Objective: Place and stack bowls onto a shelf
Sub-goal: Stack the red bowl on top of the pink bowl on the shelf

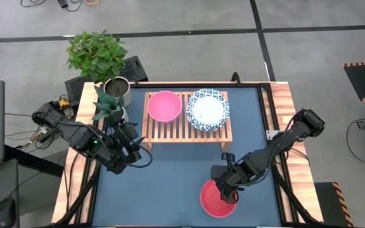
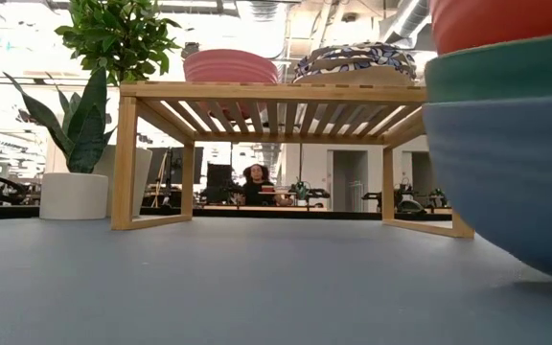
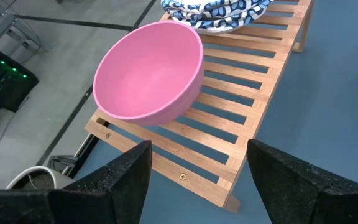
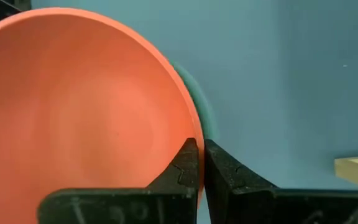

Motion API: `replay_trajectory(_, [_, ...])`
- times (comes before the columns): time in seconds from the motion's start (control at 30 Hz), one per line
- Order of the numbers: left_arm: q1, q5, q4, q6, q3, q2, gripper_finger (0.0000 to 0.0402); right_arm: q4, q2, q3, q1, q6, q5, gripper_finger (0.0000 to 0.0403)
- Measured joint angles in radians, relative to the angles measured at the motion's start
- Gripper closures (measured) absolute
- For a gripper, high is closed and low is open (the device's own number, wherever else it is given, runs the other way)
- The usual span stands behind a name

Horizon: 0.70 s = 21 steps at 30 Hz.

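A pink bowl and a stack of white bowls with blue patterned rims stand on the light-wood slatted shelf at the table's far side. Near the front edge a red bowl sits nested in a green bowl, which sits in a blue bowl resting on the table. My right gripper is shut on the red bowl's rim. My left gripper is open and empty, left of and nearer than the shelf, facing the pink bowl. My right gripper pinches the red bowl's rim on its far side, one finger inside the bowl and one outside. The fingers come down slanting from the right. The bowl sits level, nested in the green bowl below it.
A leafy plant in a metal pot and a snake plant in a white pot stand at the table's far left corner, next to the shelf's left end. Bare blue tabletop lies between the shelf and the front edge.
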Motion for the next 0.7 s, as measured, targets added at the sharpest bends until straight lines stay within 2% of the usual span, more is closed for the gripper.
replay_trajectory(0.47, [0.0,0.0,0.0,0.0,0.0,0.0,0.0151,-0.143,0.0,0.164,-0.049,-0.139,-0.018,0.0376])
replay_trajectory(0.57, [0.0,0.003,0.0,0.0,0.0,0.0,0.0151,-0.154,0.0,0.215,-0.067,-0.232,-0.018,0.0376])
replay_trajectory(0.7, [0.0,0.011,-0.001,0.011,0.0,0.0,0.0151,-0.235,0.0,0.357,-0.124,-0.373,-0.01,0.0376])
